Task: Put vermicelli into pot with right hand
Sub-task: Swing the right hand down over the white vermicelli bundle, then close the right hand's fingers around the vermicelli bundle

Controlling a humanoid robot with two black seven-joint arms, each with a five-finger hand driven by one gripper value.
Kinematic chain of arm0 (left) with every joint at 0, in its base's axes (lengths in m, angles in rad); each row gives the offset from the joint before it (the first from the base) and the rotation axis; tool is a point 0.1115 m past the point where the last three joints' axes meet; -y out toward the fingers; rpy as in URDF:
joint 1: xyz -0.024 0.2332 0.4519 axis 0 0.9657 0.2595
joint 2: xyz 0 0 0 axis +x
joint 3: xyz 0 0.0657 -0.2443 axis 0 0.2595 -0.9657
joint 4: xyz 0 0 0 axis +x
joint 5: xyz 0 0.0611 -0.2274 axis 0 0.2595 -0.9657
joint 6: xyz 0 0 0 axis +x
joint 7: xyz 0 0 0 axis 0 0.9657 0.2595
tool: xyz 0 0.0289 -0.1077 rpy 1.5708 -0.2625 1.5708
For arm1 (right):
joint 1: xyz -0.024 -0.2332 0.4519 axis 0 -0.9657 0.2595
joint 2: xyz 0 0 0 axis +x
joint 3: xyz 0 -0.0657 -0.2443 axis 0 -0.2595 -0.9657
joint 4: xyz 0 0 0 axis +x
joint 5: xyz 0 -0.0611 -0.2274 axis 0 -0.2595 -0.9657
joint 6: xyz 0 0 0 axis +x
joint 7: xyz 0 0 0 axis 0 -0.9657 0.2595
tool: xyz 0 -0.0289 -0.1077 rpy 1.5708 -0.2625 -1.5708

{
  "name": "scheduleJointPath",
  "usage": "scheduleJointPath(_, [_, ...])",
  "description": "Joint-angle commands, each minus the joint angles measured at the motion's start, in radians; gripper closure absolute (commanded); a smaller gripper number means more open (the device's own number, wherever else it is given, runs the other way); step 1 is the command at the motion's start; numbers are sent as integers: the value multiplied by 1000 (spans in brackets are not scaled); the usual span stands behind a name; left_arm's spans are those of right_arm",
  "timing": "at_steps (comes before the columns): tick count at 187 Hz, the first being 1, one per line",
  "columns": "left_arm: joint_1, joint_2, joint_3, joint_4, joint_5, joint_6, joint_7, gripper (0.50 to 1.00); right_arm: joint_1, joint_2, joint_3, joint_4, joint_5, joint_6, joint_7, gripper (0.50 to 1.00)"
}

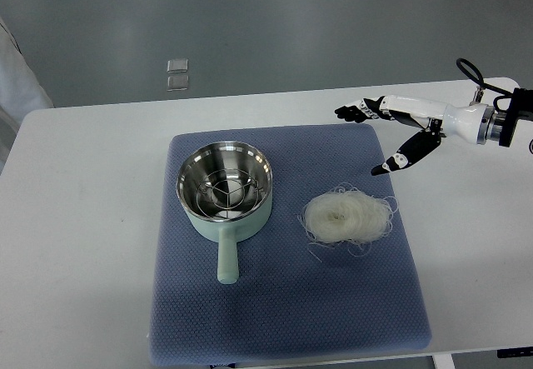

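Vermicelli [346,218] lies in a loose nest on the blue mat [283,302], right of the pot [225,190] and apart from it. Pot holds a wire rack; its handle points toward the camera. Right hand [391,132] hovers over the mat's far right corner, fingers spread, thumb angled down, holding nothing.

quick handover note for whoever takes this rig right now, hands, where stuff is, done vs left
Right hand: open, fingers spread, holding nothing, above the mat's far right corner; its arm enters from the right edge. Left hand: not in view.
White vermicelli nest: lying on the blue quilted mat, right of the pot, untouched.
Pale green pot with steel interior: on the mat's left half, wire rack inside, handle pointing toward the mat's near edge.
Done: nothing yet.
Left: grasp the vermicelli, put it in the pot.
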Motion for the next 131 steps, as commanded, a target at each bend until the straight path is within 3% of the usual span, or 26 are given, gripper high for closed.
scheduleJointPath(1, [0,0,0,0,0,0,0,500,15,-31,-2,89,-146,63,0,572])
scheduleJointPath(51, [0,0,0,0,0,0,0,500,94,-17,-85,159,-347,58,-9,576])
scheduleJointPath(131, [0,0,0,0,0,0,0,500,71,36,-219,107,-385,-106,-35,576])
